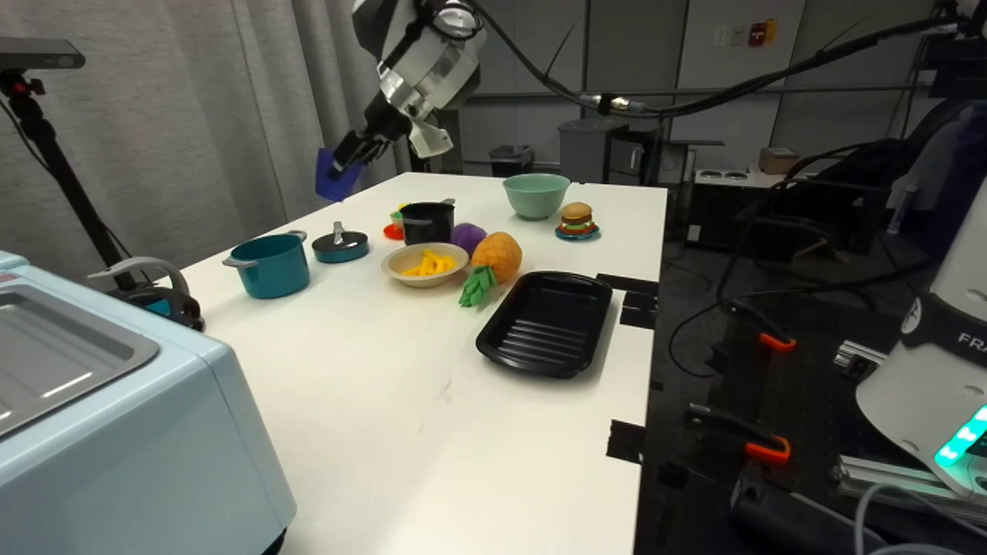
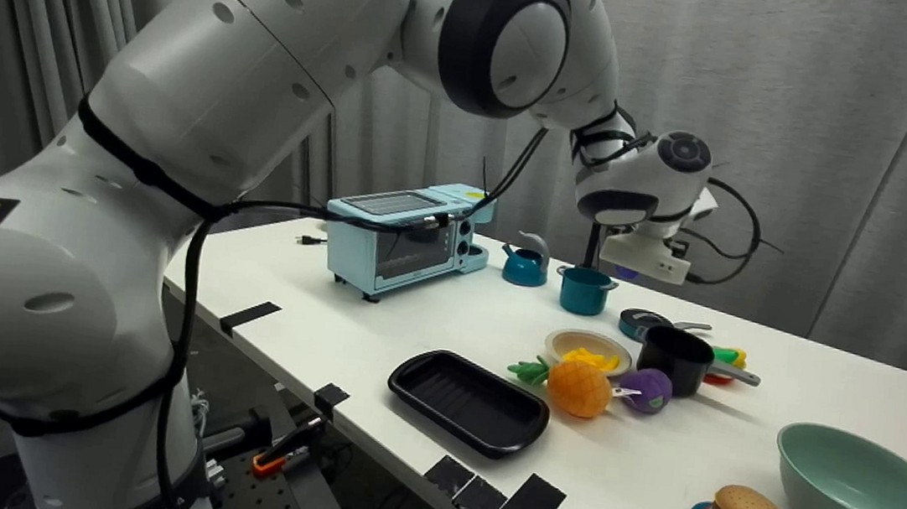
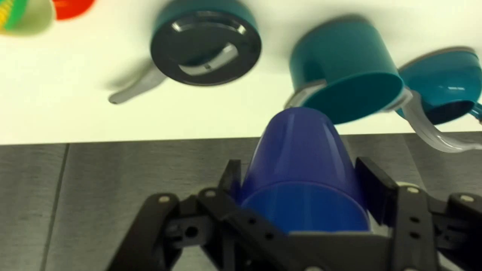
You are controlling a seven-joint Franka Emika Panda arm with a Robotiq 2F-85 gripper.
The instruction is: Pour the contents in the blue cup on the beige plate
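Observation:
My gripper (image 3: 297, 171) is shut on the blue cup (image 3: 301, 150), with one finger on each side. The cup's mouth faces the wrist camera and its base points away; no contents show in the visible part of its inside. In an exterior view the cup (image 1: 336, 179) is held tilted in the air near the table's curtain-side edge, well above the table. In an exterior view only a bit of the cup (image 2: 626, 273) shows below the wrist. The beige plate (image 1: 416, 282) holds yellow pieces on the table; it also shows in an exterior view (image 2: 552, 345). It is out of the wrist view.
The teal pot (image 1: 274, 268), lidded teal pan (image 1: 341, 248) and teal kettle (image 2: 524, 269) line the curtain-side edge. Around the plate are a black pot (image 1: 426, 225), toy pineapple (image 1: 497, 257), purple toy (image 2: 648, 390) and black tray (image 1: 544, 324). A green bowl (image 2: 858, 491) and toaster oven (image 2: 413, 242) stand farther off.

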